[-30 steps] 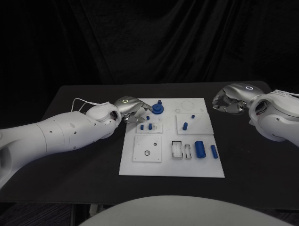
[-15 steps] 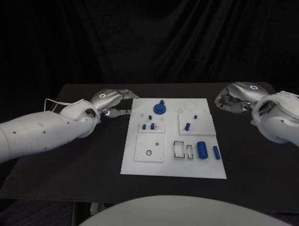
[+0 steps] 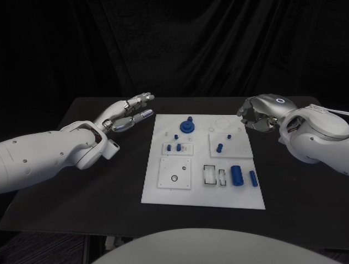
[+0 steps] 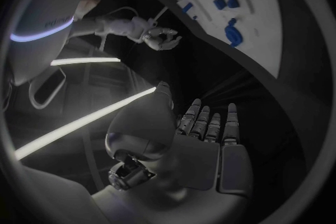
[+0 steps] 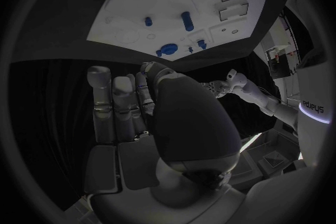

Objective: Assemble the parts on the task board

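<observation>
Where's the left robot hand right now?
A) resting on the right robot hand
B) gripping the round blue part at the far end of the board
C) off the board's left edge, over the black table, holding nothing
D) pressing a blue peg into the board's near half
C: the left robot hand is over the black table, left of the task board, fingers apart and holding nothing.

White task board [image 3: 165,192], blue parts [image 3: 186,127], black table [image 3: 79,187].
</observation>
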Action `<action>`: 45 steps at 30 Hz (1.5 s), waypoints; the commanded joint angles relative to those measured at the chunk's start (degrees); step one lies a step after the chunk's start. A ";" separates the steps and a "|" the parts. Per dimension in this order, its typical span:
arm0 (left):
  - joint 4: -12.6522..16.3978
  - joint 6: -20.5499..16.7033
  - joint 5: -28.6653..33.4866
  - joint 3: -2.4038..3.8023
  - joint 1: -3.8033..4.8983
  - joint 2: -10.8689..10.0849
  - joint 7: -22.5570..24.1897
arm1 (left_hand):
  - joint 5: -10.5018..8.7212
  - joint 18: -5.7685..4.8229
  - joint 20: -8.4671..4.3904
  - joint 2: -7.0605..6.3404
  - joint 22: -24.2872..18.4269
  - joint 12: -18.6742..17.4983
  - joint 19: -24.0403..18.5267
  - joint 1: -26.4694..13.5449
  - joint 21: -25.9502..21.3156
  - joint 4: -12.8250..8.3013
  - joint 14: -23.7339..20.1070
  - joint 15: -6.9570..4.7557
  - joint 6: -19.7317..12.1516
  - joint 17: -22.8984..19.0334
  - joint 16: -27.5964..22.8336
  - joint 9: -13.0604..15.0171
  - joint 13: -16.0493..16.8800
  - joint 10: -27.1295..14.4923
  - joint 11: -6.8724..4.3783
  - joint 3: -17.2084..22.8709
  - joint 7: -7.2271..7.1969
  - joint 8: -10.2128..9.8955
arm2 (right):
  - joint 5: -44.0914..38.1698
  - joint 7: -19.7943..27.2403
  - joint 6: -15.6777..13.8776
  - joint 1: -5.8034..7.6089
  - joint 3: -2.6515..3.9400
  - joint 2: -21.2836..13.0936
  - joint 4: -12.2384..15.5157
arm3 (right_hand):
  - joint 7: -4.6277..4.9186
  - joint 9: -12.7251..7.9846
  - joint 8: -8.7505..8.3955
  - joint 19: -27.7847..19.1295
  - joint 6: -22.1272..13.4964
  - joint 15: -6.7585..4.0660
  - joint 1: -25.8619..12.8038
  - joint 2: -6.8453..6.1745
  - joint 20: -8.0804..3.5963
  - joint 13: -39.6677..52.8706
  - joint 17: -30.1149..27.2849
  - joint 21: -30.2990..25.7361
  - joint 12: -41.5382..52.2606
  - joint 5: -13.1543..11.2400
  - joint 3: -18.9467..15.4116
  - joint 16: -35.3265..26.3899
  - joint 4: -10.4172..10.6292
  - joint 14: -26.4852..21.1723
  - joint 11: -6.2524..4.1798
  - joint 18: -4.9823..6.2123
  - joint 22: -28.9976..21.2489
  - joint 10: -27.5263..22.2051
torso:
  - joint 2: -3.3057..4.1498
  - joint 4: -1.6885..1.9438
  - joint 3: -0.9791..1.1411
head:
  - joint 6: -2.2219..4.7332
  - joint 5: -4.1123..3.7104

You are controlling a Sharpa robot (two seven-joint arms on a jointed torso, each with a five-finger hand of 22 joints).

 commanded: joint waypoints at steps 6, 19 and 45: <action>3.67 19.17 25.95 0.03 -0.06 -1.09 7.24 | 14.35 -0.30 -0.17 -1.47 -7.90 -4.05 -1.93 11.36 -0.61 -0.55 -0.83 -0.45 -3.08 -0.49 -0.55 -1.58 -0.49 -1.71 -1.46 -2.41 -1.29 -0.39 | -2.00 0.90 0.86 -2.14 0.02 1.50 -2.34 | -0.43 -0.72 -0.50 2.43 -1.35 0.19 -0.69 -1.11 0.34 -4.35 0.21 3.05 -2.53 -1.16 -0.38 2.34 -0.28 2.02 0.70 0.35 5.04 0.40 | 1.20 2.77 -1.28 | -0.01 -3.23; 5.92 22.66 27.41 0.03 -0.09 -2.29 7.18 | 20.27 -0.47 0.47 0.90 -9.71 -4.64 -1.72 14.07 -0.52 -0.17 -0.83 0.75 -3.28 -0.49 -0.55 -1.92 -0.56 -2.01 -0.92 -2.52 -0.79 -0.36 | -2.20 0.84 1.19 -5.07 0.02 3.71 -5.94 | -0.47 -1.88 -0.62 4.18 -2.57 0.67 -3.65 -1.22 0.87 -7.85 0.28 5.27 -3.66 -0.58 -1.66 4.44 0.88 3.33 0.84 -0.03 5.51 1.22 | 1.79 3.85 -2.95 | -0.01 -5.33; 5.84 23.14 27.48 0.03 -0.24 -1.94 5.61 | 21.87 0.04 2.02 0.88 -9.92 -4.11 -1.19 17.97 -0.32 -1.09 -0.83 1.75 -1.30 -0.49 -0.55 -1.64 -0.46 -1.73 -0.22 -1.60 0.21 -0.07 | -2.21 -0.49 -1.41 -5.99 0.00 2.69 -5.72 | -1.16 -2.16 1.66 7.34 2.05 0.36 -5.35 -1.41 0.63 -10.16 1.07 9.02 -1.14 2.76 -2.85 7.91 1.06 5.69 -0.07 -0.69 6.51 6.61 | 1.75 3.63 -3.10 | -0.01 -5.61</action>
